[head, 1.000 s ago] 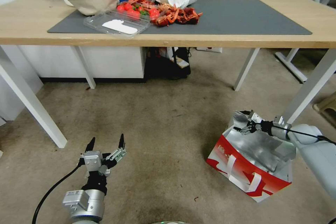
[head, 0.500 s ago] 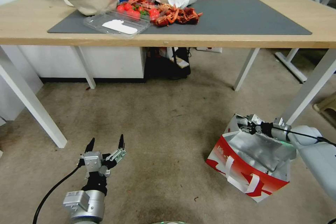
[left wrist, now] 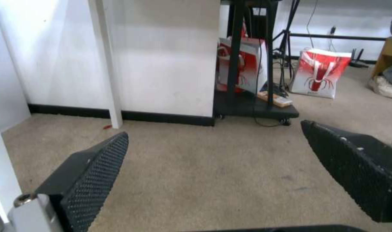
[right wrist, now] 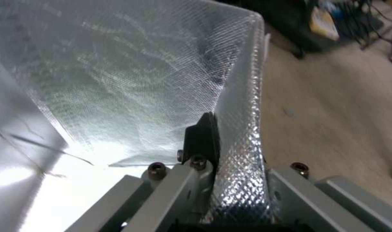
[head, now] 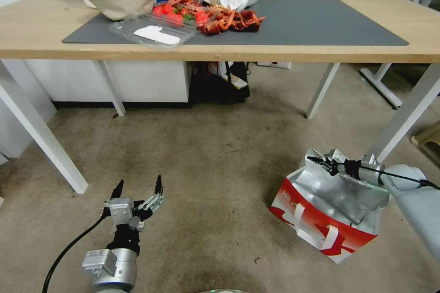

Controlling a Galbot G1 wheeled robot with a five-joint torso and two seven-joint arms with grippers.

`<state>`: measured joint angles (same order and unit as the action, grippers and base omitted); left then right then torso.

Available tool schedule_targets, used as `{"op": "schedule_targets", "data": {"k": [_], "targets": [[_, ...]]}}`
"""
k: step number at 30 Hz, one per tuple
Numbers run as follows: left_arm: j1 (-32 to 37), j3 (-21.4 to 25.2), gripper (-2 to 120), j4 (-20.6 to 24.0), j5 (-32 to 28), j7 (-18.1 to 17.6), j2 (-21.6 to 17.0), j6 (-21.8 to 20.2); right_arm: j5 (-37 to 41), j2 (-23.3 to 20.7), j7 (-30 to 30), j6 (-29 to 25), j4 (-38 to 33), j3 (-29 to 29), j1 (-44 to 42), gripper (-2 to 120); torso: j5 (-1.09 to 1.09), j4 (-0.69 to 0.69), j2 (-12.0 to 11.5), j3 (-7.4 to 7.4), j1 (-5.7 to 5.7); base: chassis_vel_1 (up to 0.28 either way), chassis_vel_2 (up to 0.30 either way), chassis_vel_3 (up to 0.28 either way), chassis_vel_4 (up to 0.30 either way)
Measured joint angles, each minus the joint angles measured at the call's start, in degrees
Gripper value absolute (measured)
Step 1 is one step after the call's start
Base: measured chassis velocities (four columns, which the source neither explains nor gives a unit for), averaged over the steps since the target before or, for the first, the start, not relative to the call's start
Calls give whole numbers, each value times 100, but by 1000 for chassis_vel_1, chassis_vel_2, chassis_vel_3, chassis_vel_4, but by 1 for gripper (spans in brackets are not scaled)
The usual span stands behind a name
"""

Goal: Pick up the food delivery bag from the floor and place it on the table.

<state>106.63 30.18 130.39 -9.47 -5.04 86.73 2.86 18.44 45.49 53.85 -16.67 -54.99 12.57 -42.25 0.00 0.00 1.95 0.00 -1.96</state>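
nearest us, our left gripper [head: 139, 189] hovers low over the floor [head: 215, 165], fingers spread wide and empty. further right, our right gripper [head: 321, 163] pinches the foil-lined rim of the food delivery bag [head: 327, 208], which sits tilted on the carpet. beyond stands the table [head: 293, 52].

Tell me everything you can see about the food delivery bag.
The food delivery bag is white paper with a red band, white strap handles and crinkled silver foil lining. It sits open and slumped on the floor beside a white table leg. The right gripper is shut on its far foil rim.
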Motion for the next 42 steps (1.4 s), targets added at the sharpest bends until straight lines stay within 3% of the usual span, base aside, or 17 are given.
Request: {"op": "schedule_targets", "data": {"k": [3, 10, 25, 26, 28, 31, 37, 39, 40, 42], "targets": [[38, 30, 100, 63, -34, 51, -13, -1, 673, -99, 361, 150, -370, 140, -323, 0, 1, 0, 0, 0, 0, 0, 0, 0, 0], [52, 42, 100, 122, -69, 71, -28, 34, 1330, -289, 769, 429, -1411, 671, -1257, 0, 1, -2, 0, 0, 0, 0, 0, 0, 0], [58, 38, 100, 133, -33, 74, -35, 39, 1737, -401, 854, 600, -2101, 972, -1725, 0, 0, -1, 0, 0, 0, 0, 0, 0, 0], [52, 17, 100, 197, -117, 69, -39, 2, 2093, -540, 941, 794, -2767, 1192, -2005, 0, 0, 1, 0, 0, 1, 0, 0, 0, 0], [53, 12, 100, 219, -146, 66, -41, -26, 2162, -565, 958, 839, -2882, 1218, -2039, 0, 0, 0, 0, 0, 0, 0, 0, 0, 0], [38, -15, 100, 357, -356, -1, -55, -168, 2659, -718, 1024, 1185, -3610, 1357, -2189, 0, 0, 0, 0, 0, 0, 0, 0, 0, 0], [13, -3, 100, 383, -465, -113, -81, -181, 3244, -742, 1194, 1642, -4122, 1482, -2275, 0, -1, 1, 0, 0, 0, 0, 0, 0, 0], [-3, 28, 100, 337, -460, -112, -74, -140, 3581, -698, 1471, 1948, -4252, 1575, -2354, 0, 0, 1, 1, 0, 0, 0, 0, 0, 0], [-11, 38, 100, 331, -471, -135, -75, -155, 3941, -676, 1988, 2401, -4314, 1653, -2400, 0, 0, 0, 1, 0, 0, 0, 0, 0, 0], [-13, 39, 100, 344, -478, -149, -67, -174, 4086, -657, 2083, 2506, -4360, 1672, -2433, 0, 0, 0, 1, 0, 0, 0, 0, 0, 0]]}}
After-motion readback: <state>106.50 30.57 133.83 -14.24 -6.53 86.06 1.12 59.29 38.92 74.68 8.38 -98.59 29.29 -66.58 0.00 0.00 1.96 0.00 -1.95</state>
